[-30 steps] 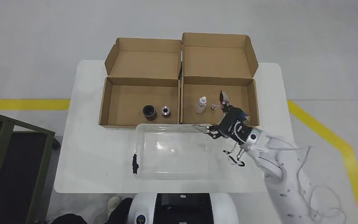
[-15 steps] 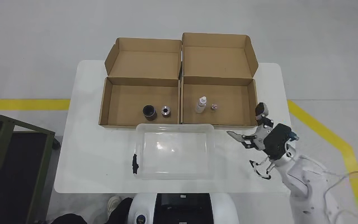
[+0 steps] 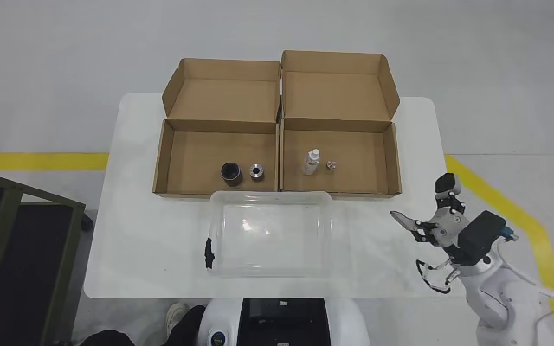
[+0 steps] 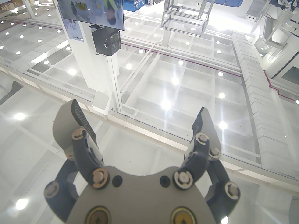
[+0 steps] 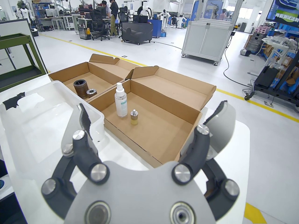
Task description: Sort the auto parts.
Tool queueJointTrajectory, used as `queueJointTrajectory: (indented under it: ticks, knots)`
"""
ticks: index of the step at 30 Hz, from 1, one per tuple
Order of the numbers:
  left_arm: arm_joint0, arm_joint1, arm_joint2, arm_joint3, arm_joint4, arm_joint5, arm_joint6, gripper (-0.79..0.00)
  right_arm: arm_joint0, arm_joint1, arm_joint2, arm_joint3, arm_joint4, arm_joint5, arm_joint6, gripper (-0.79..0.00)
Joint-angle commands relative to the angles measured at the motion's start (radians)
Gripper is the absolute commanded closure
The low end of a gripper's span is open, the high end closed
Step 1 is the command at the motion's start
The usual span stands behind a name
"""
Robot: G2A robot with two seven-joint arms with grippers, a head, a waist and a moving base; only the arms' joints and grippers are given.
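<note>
Now, black cylinder (image 5: 79, 89), metal ring (image 5: 91, 92), white spray bottle (image 5: 120, 103), brass fitting (image 5: 134, 118)

A green cart (image 3: 35, 251) stands beside the white table (image 3: 138, 251).

The right arm (image 3: 511, 298) is cut off by the top view's edge at four o'clock. The part (image 3: 333, 164) at the bottle's (image 3: 311, 161) three o'clock is a small brass fitting.

A white table (image 3: 138, 225) carries two cardboard boxes (image 3: 195, 160) (image 3: 363, 164) and a clear bin (image 3: 270, 238).
</note>
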Motion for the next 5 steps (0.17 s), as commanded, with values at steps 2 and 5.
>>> queueJointTrajectory:
  ticks: [2, 5]
  knots:
    - [0.000, 0.000, 0.000, 0.000, 0.000, 0.000, 0.000, -0.784, 0.000, 0.000, 0.000, 0.000, 0.000, 0.000, 0.000, -0.785]
    - [0.000, 0.000, 0.000, 0.000, 0.000, 0.000, 0.000, -0.784, 0.000, 0.000, 0.000, 0.000, 0.000, 0.000, 0.000, -0.785]
